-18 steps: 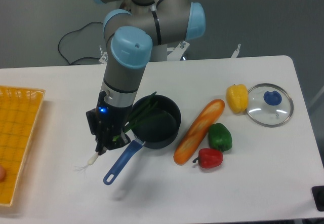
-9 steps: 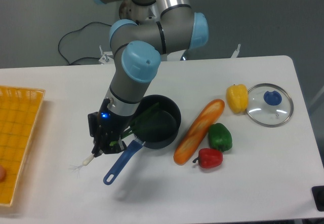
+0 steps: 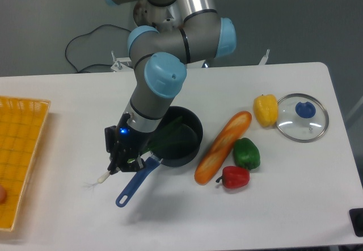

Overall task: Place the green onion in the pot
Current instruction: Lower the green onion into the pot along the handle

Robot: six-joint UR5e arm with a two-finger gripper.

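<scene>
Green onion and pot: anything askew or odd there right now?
Yes. The green onion lies slanted, half in: its leaves reach into the pot, but the white bulb end sticks out past the rim, left of the handle, well above the table. The gripper is closed on the stalk. Nothing looks spilled or damaged.

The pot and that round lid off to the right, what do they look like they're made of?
The pot looks like dark-coated metal with a matte navy finish; its long blue handle could be plastic or painted metal. The lid looks like clear glass, since the table shows through it, with a metal-looking rim and a blue, probably plastic, knob.
</scene>
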